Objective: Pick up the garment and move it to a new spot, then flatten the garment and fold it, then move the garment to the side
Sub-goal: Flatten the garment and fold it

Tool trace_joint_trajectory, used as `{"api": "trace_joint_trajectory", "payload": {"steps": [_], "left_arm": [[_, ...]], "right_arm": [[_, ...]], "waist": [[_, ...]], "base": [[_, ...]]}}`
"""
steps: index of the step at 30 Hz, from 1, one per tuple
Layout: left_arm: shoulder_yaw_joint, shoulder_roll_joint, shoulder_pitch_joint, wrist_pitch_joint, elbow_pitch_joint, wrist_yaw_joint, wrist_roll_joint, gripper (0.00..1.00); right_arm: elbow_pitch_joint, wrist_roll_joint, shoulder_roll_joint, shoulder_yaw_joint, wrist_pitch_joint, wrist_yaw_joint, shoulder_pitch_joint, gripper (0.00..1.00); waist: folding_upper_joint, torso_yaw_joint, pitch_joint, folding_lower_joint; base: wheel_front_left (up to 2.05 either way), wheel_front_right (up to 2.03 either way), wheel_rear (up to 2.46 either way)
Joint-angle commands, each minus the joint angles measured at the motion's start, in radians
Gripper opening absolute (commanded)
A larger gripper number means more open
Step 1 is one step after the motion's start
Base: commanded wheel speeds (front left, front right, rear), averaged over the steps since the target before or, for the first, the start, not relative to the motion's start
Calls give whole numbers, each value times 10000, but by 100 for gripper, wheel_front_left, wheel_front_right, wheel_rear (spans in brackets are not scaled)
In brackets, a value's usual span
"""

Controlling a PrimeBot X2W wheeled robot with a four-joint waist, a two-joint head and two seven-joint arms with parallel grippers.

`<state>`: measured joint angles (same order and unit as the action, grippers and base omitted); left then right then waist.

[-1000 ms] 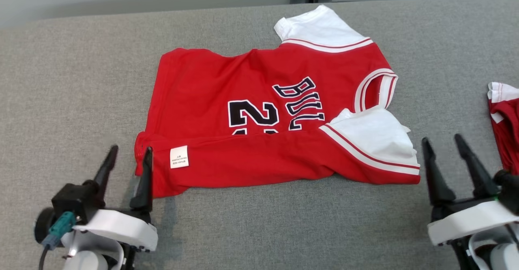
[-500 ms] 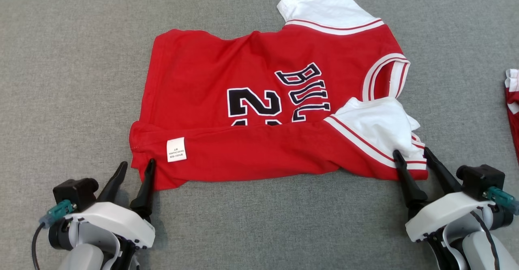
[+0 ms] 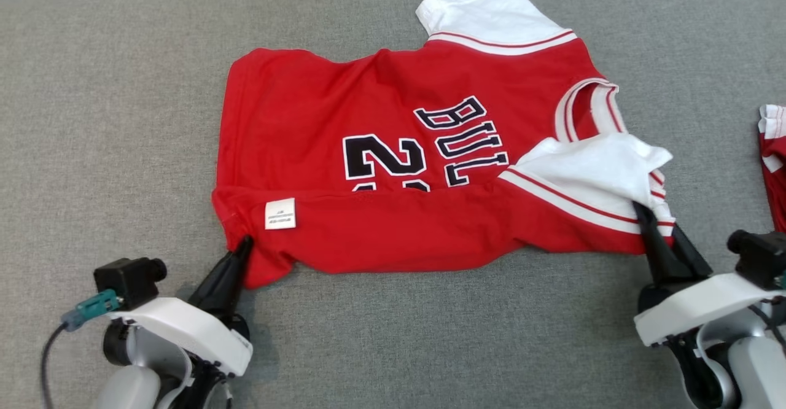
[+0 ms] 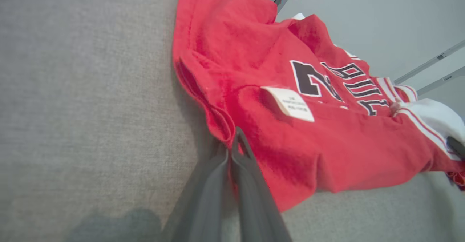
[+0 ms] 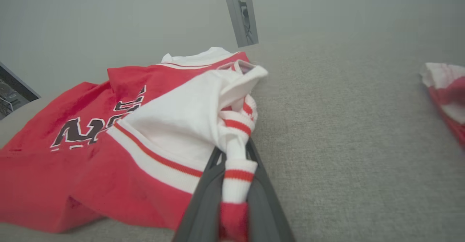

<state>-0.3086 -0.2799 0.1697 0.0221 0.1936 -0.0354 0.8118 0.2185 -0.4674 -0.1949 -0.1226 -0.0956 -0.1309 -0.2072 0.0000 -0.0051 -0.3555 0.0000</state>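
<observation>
Left end effector (image 3: 244, 248) is pinching a corner of the red jersey (image 3: 381, 120) by its tag (image 3: 280, 214); right end effector (image 3: 654, 225) is pinching its sleeve (image 3: 589, 175).

The jersey (image 3: 393, 120) is red with white sleeves trimmed in red stripes, black-and-white lettering and a number on the front, and a small white tag (image 3: 280, 214) near the hem. It lies spread on the grey surface (image 3: 123, 89), neck to the right in the head view, with its near long side folded over the front and hiding the number's lower part. Two spots are bunched up: the near hem corner and the near sleeve's end.
</observation>
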Motion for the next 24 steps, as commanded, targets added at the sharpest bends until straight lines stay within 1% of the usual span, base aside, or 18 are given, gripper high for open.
{"api": "trace_joint_trajectory", "payload": {"steps": [1,3,6,8,9,13,15,18,20,23,24], "left_arm": [[166,-284,-149,61,-376,68,43,0],[282,-361,-443,214,-999,167,240,0],[468,-647,-1002,498,-1977,451,391,0],[570,-827,-1441,691,-2548,645,481,0],[570,-827,-1441,691,-2548,645,481,0],[749,-1069,-2276,1020,-3410,1065,687,0],[856,-1127,-2633,1132,-3725,1282,768,0],[885,-1208,-2991,1330,-4033,1463,884,0],[829,-1199,-3057,1458,-4105,1516,954,0],[705,-1107,-2840,1600,-3876,1439,1045,0],[783,-1034,-2636,1393,-3769,1409,983,0]], "right_arm": [[-413,-28,-93,168,167,2,254,0],[-990,38,-69,414,419,2,601,0],[-1841,148,96,804,830,2,1285,0],[-2279,224,268,1145,1079,2,1825,0],[-2279,224,268,1145,1079,2,1825,0],[-2964,304,776,1624,1443,2,2796,0],[-3121,315,965,1747,1566,2,3187,0],[-3180,316,1172,1827,1609,2,3530,0],[-3066,273,1242,1765,1605,2,3599,0],[-2762,152,1311,1644,1544,2,3441,1],[-2633,229,1306,1649,1509,2,3366,36]], "waist": [[0,-19,63,0],[0,-44,148,0],[0,-59,286,0],[0,-46,369,0],[0,-46,369,0],[0,-47,541,0],[0,-51,607,0],[0,-54,649,0],[0,-58,649,0],[0,-75,632,0],[0,-76,619,0]], "base": [[0,0,0],[0,0,0],[0,0,0],[0,0,0],[0,0,0],[0,0,0],[0,0,0],[0,0,0],[0,0,0],[0,0,0],[0,0,0]]}}
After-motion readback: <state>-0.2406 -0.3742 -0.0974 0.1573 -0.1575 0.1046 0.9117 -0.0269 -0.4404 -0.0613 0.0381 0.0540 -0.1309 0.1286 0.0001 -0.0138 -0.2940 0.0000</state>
